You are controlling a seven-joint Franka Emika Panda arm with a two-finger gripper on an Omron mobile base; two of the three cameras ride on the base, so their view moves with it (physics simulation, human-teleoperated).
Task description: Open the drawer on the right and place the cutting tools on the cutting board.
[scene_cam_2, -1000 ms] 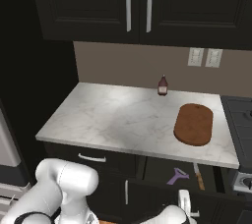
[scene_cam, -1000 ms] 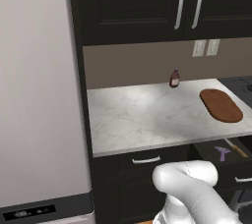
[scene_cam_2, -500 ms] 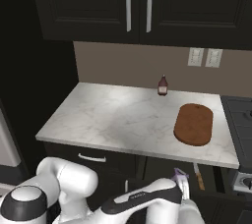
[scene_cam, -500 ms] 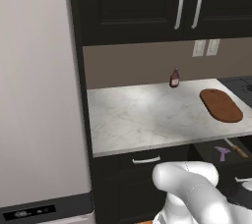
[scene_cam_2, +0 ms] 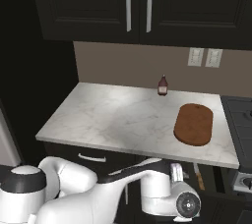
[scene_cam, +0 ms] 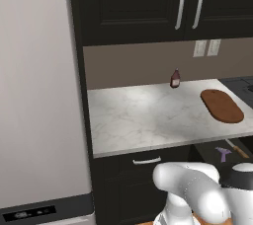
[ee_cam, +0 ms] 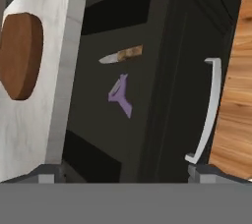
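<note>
Black-fronted drawer [ee_cam: 147,95] pulled open; purple V-shaped cutting tool [ee_cam: 120,95] lying inside, beside wooden-handled knife [ee_cam: 121,54]. Gripper [ee_cam: 123,173] jaws spread wide, nothing held.

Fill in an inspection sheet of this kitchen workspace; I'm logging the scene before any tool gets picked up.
Surface: marble counter, bare in the middle.
Job's things: drawer pulled open; purple tool and knife lying inside it; board on the counter's right end, nothing on it.
Clutter: red bottle at the back wall.
Grippers: gripper open, above the drawer, holding nothing.
Cables: nothing seen.
Surroundings: upper cabinets, wall outlets, fridge at left.
</note>
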